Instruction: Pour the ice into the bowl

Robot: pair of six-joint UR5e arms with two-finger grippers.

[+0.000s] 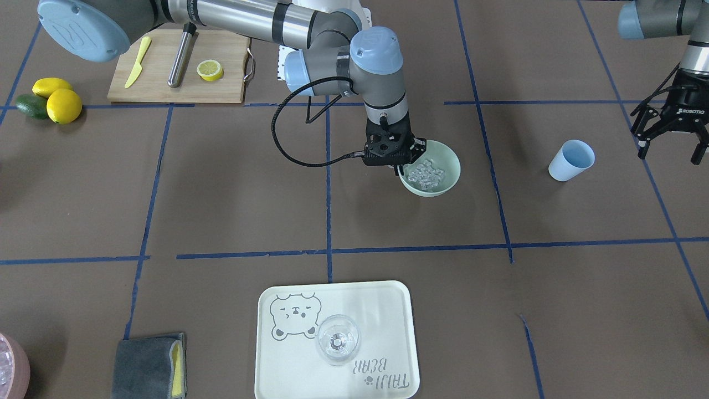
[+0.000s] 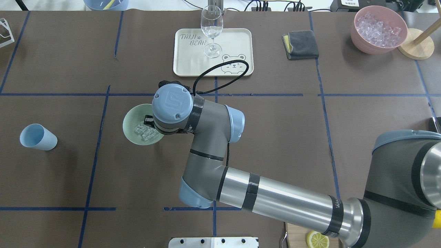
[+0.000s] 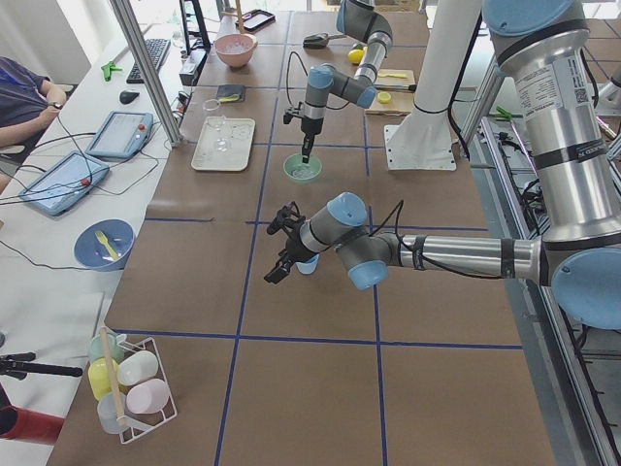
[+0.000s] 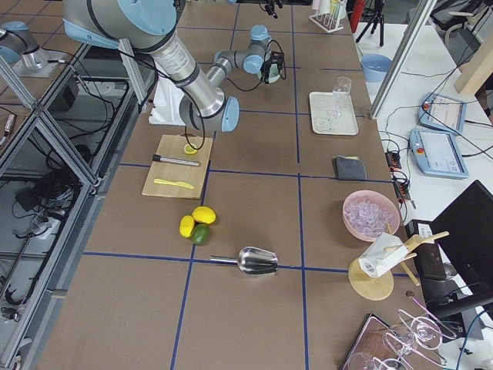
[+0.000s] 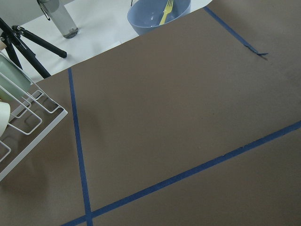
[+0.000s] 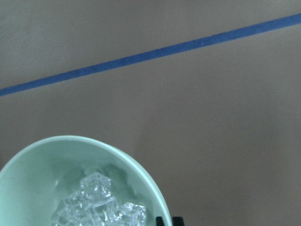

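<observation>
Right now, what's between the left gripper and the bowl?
Only the blue cup, roughly midway between the left gripper and the bowl. The rest of that stretch is bare brown table. The exterior front-facing view shows it.

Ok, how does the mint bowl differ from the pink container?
The bowl is mint green, the pink container pink. The bowl sits mid-table with the right end effector at its rim; the pink container is at a far corner. The bowl holds a small pile of ice; the pink container looks fuller. Both are round.
</observation>
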